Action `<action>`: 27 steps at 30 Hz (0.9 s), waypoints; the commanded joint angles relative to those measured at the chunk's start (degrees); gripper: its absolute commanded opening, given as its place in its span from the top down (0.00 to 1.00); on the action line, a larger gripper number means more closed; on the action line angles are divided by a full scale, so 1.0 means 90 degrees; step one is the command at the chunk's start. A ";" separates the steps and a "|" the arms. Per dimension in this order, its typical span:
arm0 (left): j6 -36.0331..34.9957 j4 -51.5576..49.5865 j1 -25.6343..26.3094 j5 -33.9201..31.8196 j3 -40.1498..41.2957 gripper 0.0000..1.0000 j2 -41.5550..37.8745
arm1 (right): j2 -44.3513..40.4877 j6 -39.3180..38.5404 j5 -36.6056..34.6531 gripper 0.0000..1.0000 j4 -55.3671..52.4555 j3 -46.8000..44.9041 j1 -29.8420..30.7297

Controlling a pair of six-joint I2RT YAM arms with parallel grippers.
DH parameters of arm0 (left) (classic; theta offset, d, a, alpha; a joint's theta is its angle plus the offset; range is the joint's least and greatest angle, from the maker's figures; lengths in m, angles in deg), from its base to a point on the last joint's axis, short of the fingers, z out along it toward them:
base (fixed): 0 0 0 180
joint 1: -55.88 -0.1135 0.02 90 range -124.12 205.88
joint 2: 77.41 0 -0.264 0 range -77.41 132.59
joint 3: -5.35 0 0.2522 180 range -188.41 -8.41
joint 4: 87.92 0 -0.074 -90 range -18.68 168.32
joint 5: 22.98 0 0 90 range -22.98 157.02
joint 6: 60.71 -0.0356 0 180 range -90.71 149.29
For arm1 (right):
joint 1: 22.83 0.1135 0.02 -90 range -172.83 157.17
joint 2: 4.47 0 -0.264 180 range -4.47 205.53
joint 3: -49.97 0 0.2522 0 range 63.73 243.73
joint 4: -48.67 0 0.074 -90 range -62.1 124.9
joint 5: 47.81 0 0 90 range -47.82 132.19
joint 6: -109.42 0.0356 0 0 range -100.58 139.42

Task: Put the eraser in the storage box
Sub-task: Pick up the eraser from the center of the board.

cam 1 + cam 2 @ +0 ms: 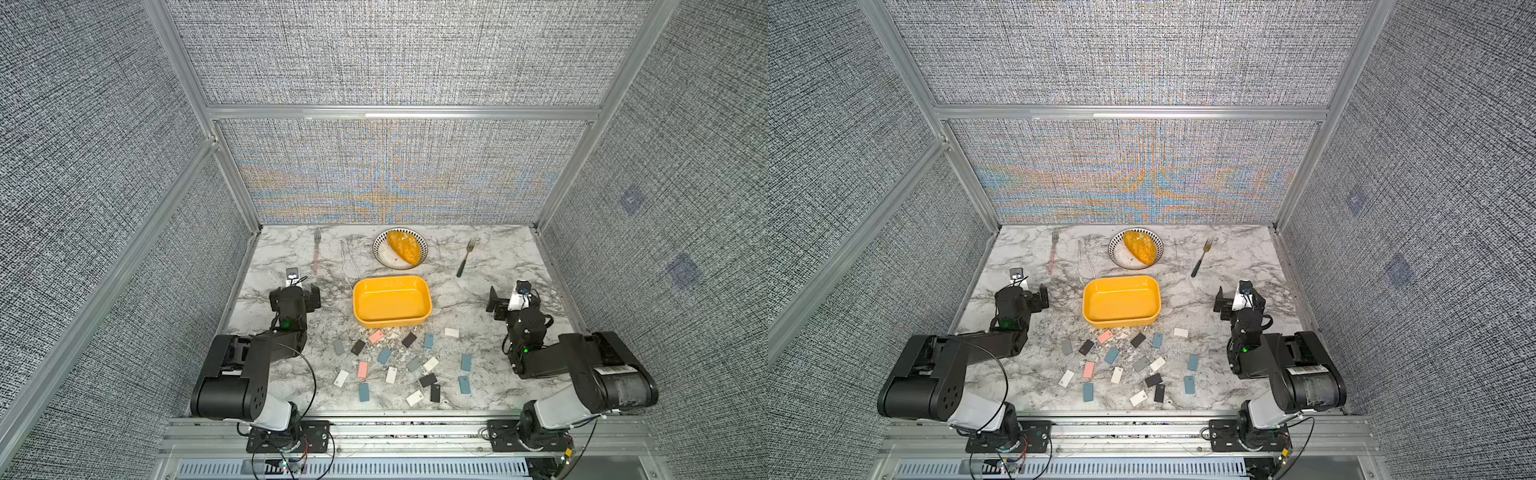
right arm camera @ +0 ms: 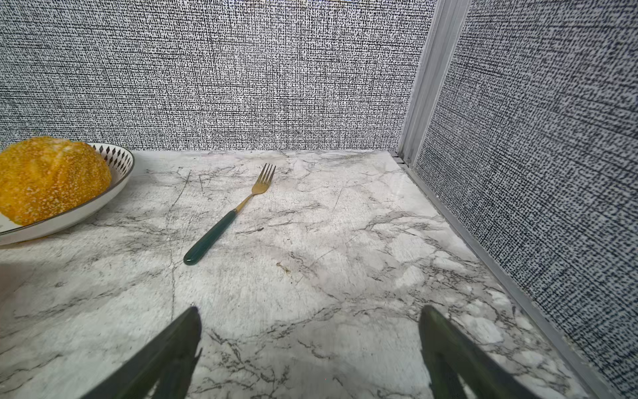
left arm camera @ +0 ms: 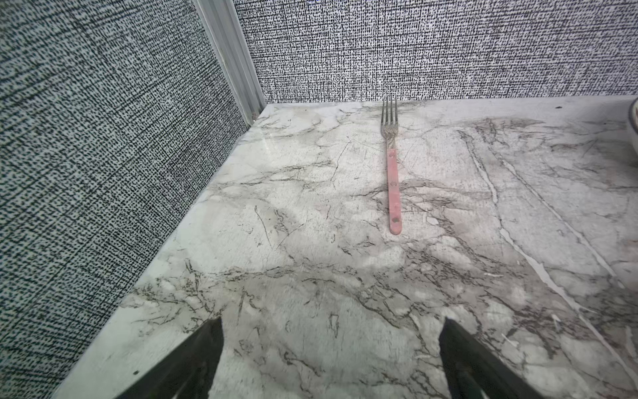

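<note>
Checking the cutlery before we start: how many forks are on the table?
2. The pink-handled fork lies at the back, on the left-arm side of the plate; the green-handled fork on its right-arm side. None seems hidden.

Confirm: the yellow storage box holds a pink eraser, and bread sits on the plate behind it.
Wrong: the storage box is empty in both top views; the pink erasers lie on the table. Bread does sit on the plate behind it.

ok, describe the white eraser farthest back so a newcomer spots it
Find the yellow storage box mid-table. Just off its near right corner lies the white eraser. Unlike other white ones, it sits at the cluster's back edge.
</note>
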 commanded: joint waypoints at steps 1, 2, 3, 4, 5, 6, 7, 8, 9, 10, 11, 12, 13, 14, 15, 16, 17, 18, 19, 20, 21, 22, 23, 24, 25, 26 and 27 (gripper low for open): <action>-0.0022 0.0026 -0.0005 0.0031 -0.0008 0.00 -0.0007 | -0.0010 0.0035 0.0146 0.02 0.0033 0.0056 -0.0036; -0.0022 0.0024 -0.0003 0.0028 -0.0006 0.00 -0.0007 | -0.0011 0.0040 0.0160 0.02 0.0032 0.0052 -0.0048; -0.0022 0.0036 -0.0008 0.0031 -0.0006 0.00 -0.0008 | -0.0011 0.0040 0.0158 0.02 0.0033 0.0052 -0.0047; -0.0022 0.0027 0.0001 0.0030 -0.0006 0.00 -0.0013 | -0.0006 0.0040 0.0170 0.02 0.0032 0.0059 -0.0048; -0.0022 0.0035 -0.0007 0.0031 -0.0006 0.00 -0.0007 | -0.0010 0.0048 0.0191 0.02 0.0017 0.0068 -0.0060; -0.0022 0.0025 0.0002 0.0031 -0.0006 0.00 -0.0012 | -0.0012 0.0055 0.0235 0.02 -0.0005 0.0068 -0.0079; -0.0022 0.0027 -0.0004 0.0031 -0.0013 0.00 -0.0011 | -0.0012 0.0068 0.0299 0.02 -0.0024 0.0081 -0.0112; -0.0013 0.0007 -0.0006 0.0056 -0.0020 0.00 0.0007 | -0.0010 0.0070 0.0321 0.02 -0.0036 0.0084 -0.0121; -0.0003 -0.0003 -0.0033 0.0125 -0.0035 0.00 0.0005 | -0.0006 0.0069 0.0338 0.02 -0.0037 0.0092 -0.0138; -0.0003 0.0001 -0.0060 0.0197 -0.0016 0.00 -0.0023 | -0.0011 0.0078 0.0383 0.02 -0.0046 0.0103 -0.0160; -0.0003 0.0007 -0.0071 0.0206 -0.0015 0.00 -0.0021 | -0.0011 0.0079 0.0447 0.02 -0.0051 0.0091 -0.0181; -0.0026 0.0001 -0.0067 0.0259 -0.0024 0.00 -0.0007 | -0.0024 0.0092 0.0506 0.02 -0.0065 0.0091 -0.0203; -0.0032 -0.0047 -0.0068 0.0296 -0.0058 0.00 0.0011 | -0.0029 0.0091 0.0542 0.02 -0.0066 0.0098 -0.0233; -0.0032 -0.0048 -0.0075 0.0304 -0.0055 0.00 0.0010 | -0.0021 0.0100 0.0580 0.02 -0.0065 0.0098 -0.0242; -0.0032 -0.0042 -0.0071 0.0301 -0.0054 0.00 -0.0003 | -0.0027 0.0098 0.0592 0.02 -0.0075 0.0098 -0.0248; -0.0032 -0.0051 -0.0079 0.0296 -0.0054 0.00 0.0011 | -0.0025 0.0101 0.0602 0.02 -0.0075 0.0098 -0.0257; -0.0032 -0.0045 -0.0079 0.0299 -0.0059 0.00 0.0012 | -0.0029 0.0099 0.0619 0.02 -0.0075 0.0094 -0.0260; -0.0032 -0.0042 -0.0076 0.0302 -0.0045 0.00 -0.0006 | -0.0026 0.0104 0.0627 0.02 -0.0065 0.0093 -0.0260; -0.0032 -0.0042 -0.0069 0.0304 -0.0045 0.00 0.0001 | -0.0039 0.0104 0.0632 0.02 -0.0065 0.0083 -0.0261; -0.0032 -0.0035 -0.0074 0.0300 -0.0036 0.00 -0.0016 | -0.0044 0.0082 0.0649 0.02 -0.0026 0.0070 -0.0270; 0.0016 0.0012 -0.0076 0.0207 -0.0016 0.00 -0.0047 | -0.0103 0.0081 0.0563 0.02 -0.0021 0.0117 -0.0235; 0.0191 -0.0102 -0.0079 -0.0072 -0.0065 0.00 -0.0144 | -0.0359 0.0048 0.0339 0.02 -0.0675 0.0327 -0.0163; 0.0133 -0.0423 -0.0091 0.0005 -0.0123 0.00 -0.0287 | -0.0617 0.0063 0.0036 0.02 -0.1386 0.0679 -0.0075; 0.0087 -0.0503 -0.0079 0.0009 -0.0206 0.00 -0.0351 | -0.0860 0.0081 -0.0401 0.02 -0.2357 0.1163 0.0051; 0.0008 -0.0645 -0.0069 -0.0130 -0.0387 0.00 -0.0438 | -0.1003 0.0193 -0.0897 0.02 -0.3172 0.1616 0.0218; 0.0031 -0.1760 -0.0010 -0.0292 -0.0847 0.00 -0.0717 | -0.1096 0.0407 -0.1529 0.02 -0.4045 0.2173 0.0490; 0.0454 -0.3009 -0.0009 -0.0562 -0.1479 0.00 -0.0931 | -0.1106 0.0446 -0.2211 0.02 -0.4977 0.2746 0.0853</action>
